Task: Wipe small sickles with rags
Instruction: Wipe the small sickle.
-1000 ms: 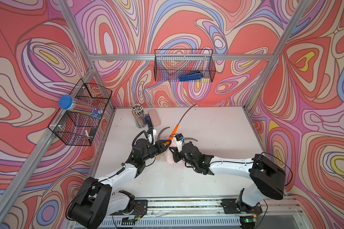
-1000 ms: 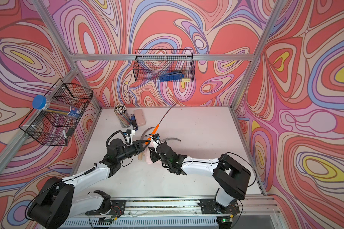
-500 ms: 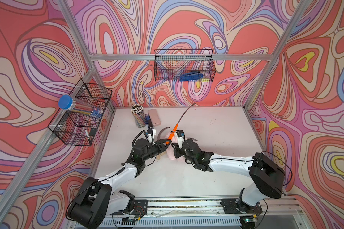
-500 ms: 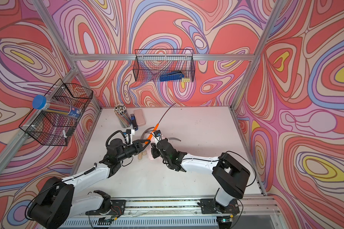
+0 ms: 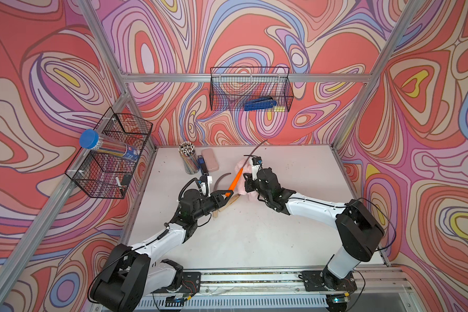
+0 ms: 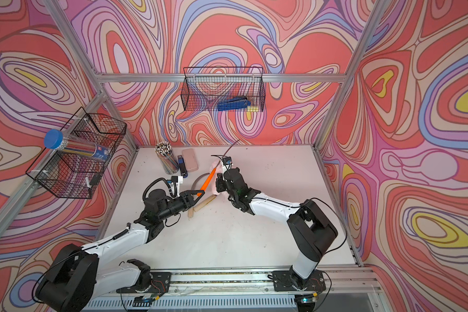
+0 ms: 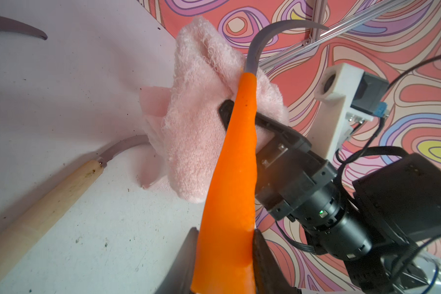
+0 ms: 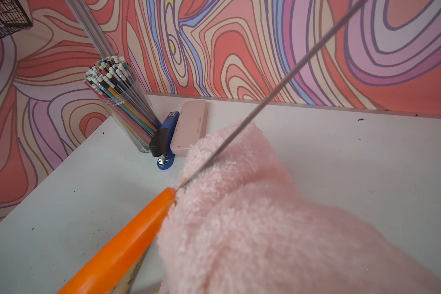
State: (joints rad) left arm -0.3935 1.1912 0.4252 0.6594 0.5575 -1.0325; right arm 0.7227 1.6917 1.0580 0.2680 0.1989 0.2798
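My left gripper (image 5: 226,194) is shut on the butt of the orange-handled small sickle (image 5: 235,180), which slants up toward the back wall with its grey blade (image 5: 256,148) in the air. The fluffy pink rag (image 7: 199,122) is bunched against the top of the orange handle (image 8: 117,252), where the blade starts. My right gripper (image 5: 250,179) is shut on the rag; one black finger (image 7: 224,113) shows, the rest is buried. Two wooden-handled small sickles (image 6: 204,202) lie on the table under the left gripper, one blade (image 7: 122,147) running under the rag.
At the back left of the white table stand a cup of pencils (image 5: 189,159), a blue stapler (image 5: 202,164) and a smooth pink case (image 5: 210,159). Wire baskets hang on the back wall (image 5: 250,91) and the left wall (image 5: 111,159).
My right gripper has slid the rag up the orange handle, away from the left gripper toward the blade. The left gripper has kept its hold and barely moved.
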